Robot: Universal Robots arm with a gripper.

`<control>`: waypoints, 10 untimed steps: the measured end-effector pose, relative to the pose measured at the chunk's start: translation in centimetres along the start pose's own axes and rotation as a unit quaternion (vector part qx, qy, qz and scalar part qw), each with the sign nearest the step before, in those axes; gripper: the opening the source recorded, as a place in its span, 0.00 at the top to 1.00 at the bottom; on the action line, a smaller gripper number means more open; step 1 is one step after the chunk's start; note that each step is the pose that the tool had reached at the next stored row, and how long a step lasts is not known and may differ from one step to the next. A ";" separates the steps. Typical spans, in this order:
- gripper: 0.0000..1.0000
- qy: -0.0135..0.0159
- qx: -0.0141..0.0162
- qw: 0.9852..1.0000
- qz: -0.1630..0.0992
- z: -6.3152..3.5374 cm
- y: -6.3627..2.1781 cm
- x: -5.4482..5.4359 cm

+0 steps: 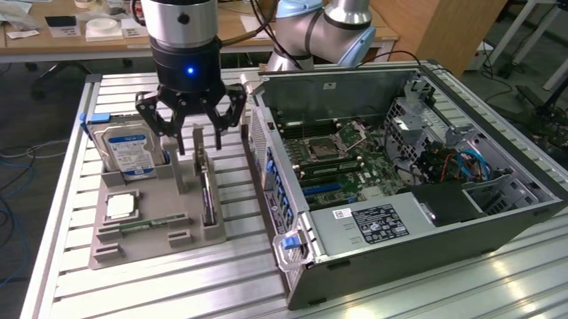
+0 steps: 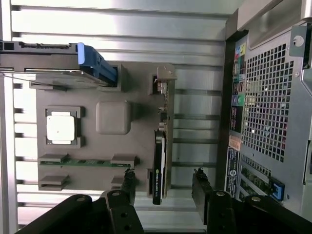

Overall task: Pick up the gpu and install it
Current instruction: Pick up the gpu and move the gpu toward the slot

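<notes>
Gripper: gripper (image 1: 195, 136) hovers over the tray (image 1: 142, 246), jaws apart, holding nothing.
Gpu: gpu (image 2: 159, 161) stands on edge in its tray slot, between the hard drive (image 1: 129, 151) and the computer case (image 1: 373, 219).
Risk: an off-centre closure would likely tilt or jam the thin card.
Cause: little margin either side.

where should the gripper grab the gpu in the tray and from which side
Take the gpu by its upper long edge, one finger on each flat face, coming from straight above: it stands on edge in a slot of the grey tray, leaving only that edge free.
</notes>
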State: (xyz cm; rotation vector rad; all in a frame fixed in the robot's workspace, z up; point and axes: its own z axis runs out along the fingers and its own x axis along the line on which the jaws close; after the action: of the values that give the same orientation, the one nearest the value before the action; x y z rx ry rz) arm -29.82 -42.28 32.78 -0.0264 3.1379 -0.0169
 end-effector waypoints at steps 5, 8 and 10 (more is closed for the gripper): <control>0.41 0.000 0.000 1.000 0.000 0.36 -0.05 0.0; 0.41 0.000 0.001 1.000 0.000 0.56 -0.06 0.0; 0.41 -0.001 0.001 1.000 0.000 0.70 -0.07 0.0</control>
State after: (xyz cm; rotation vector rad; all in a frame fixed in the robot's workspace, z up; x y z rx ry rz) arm -29.81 -42.36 32.08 -0.0267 3.1366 -0.0187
